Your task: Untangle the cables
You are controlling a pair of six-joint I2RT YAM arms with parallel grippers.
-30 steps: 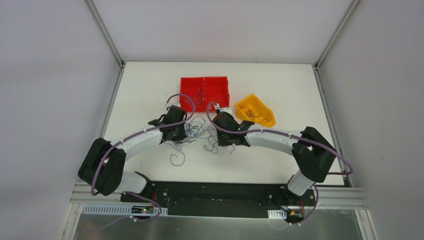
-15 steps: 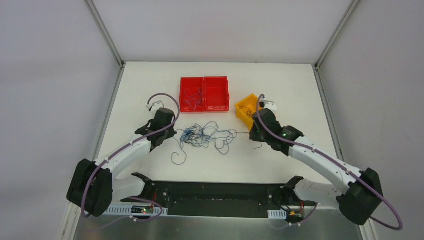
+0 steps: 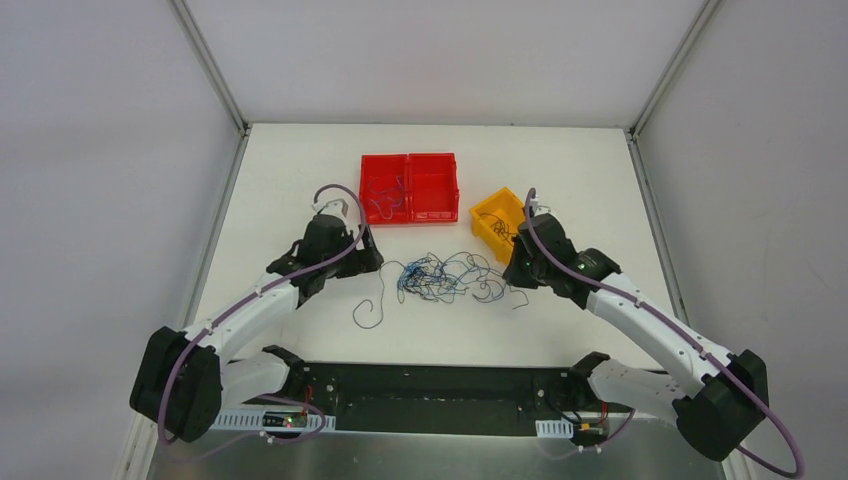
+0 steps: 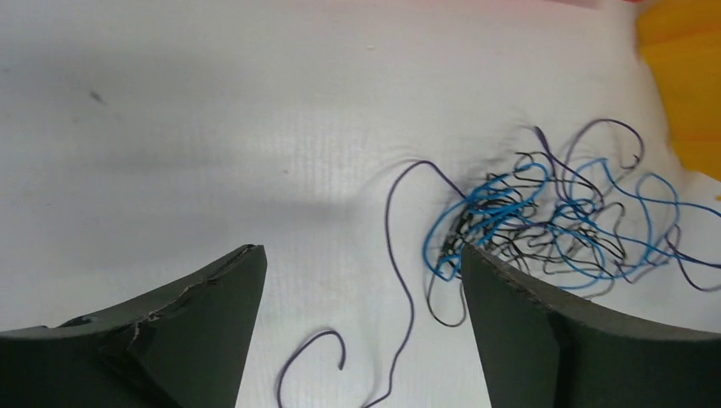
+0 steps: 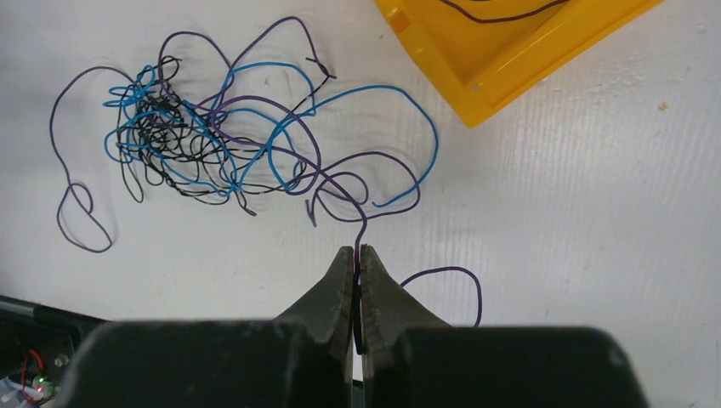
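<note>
The right gripper [image 5: 357,252] pinches, seemingly, one purple strand [image 5: 364,228] of the cables [image 5: 187,144] — left gripper [image 4: 361,253] gapes empty.

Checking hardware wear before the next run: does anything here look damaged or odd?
One finger of the left gripper looks cracked and ragged along its edge. Otherwise only tangled cables, one purple cable pinched in the right gripper.

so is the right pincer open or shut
Shut. In the right wrist view the right pincer has its fingers pressed together, pinching a thin purple wire that runs out of the tangled blue, purple and black cables.
</note>
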